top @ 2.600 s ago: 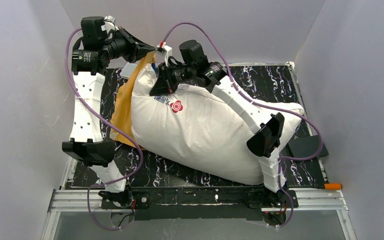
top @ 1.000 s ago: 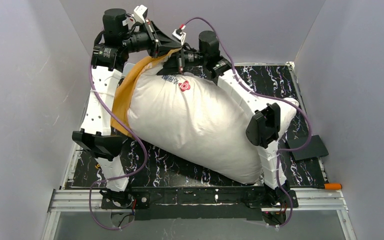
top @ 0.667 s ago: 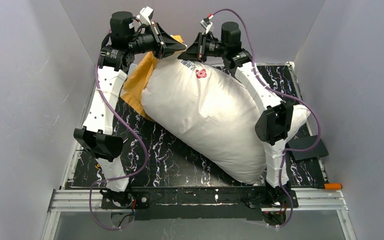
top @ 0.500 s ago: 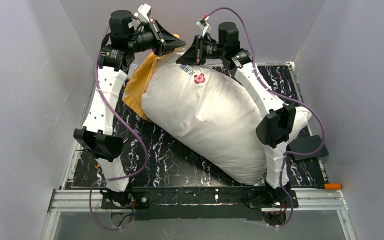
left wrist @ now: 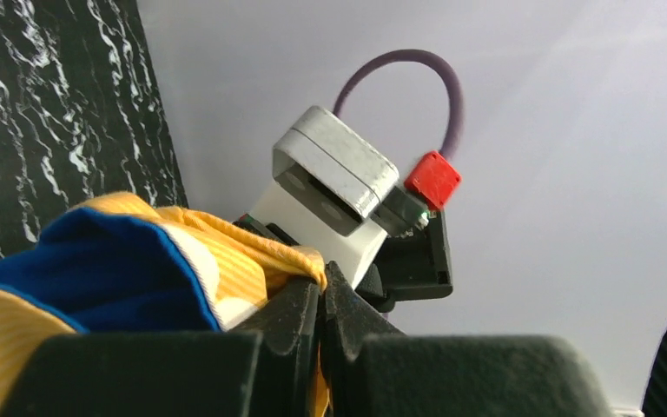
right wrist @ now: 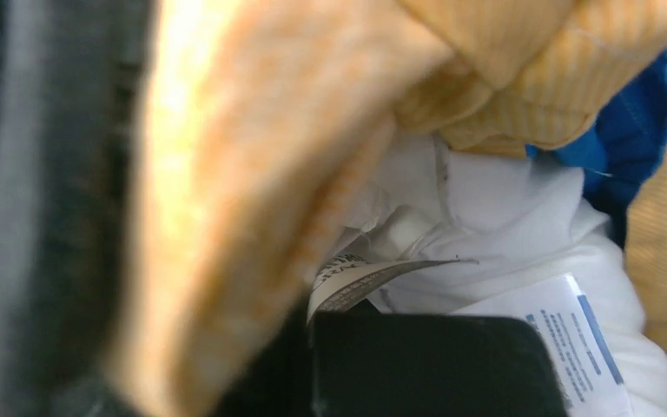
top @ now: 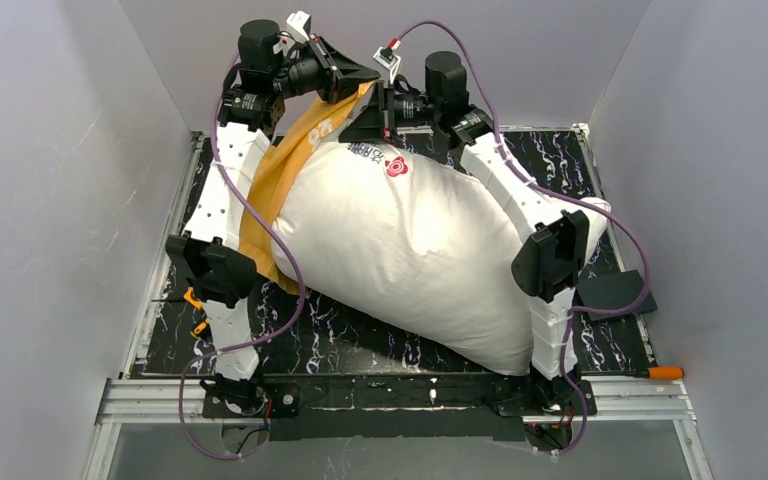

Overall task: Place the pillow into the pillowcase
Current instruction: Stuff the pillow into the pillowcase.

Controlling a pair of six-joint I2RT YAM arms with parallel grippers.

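Note:
The white pillow (top: pixel 410 250) lies diagonally on the table, its far end with a red logo lifted. The orange-yellow pillowcase (top: pixel 265 195) hangs along its left side, up to the raised end. My left gripper (top: pixel 368 76) is high at the back, shut on the pillowcase's orange edge (left wrist: pixel 295 261); its blue side (left wrist: pixel 95 278) shows below. My right gripper (top: pixel 360 122) is just under it at the pillow's far end. In the right wrist view the orange fabric (right wrist: pixel 252 174) drapes over one finger, and the white pillow corner (right wrist: pixel 504 217) with its tag runs into the jaws.
A black marbled mat (top: pixel 360 340) covers the table. A flat black piece (top: pixel 610 290) lies at the right edge and an orange-handled tool (top: pixel 665 372) at the front right. White walls close in on the left, back and right.
Both grippers rose to the back with the pillow's end and the pillowcase. In the last half second they drew closer together, and the pillowcase stretched up along the pillow's left side.

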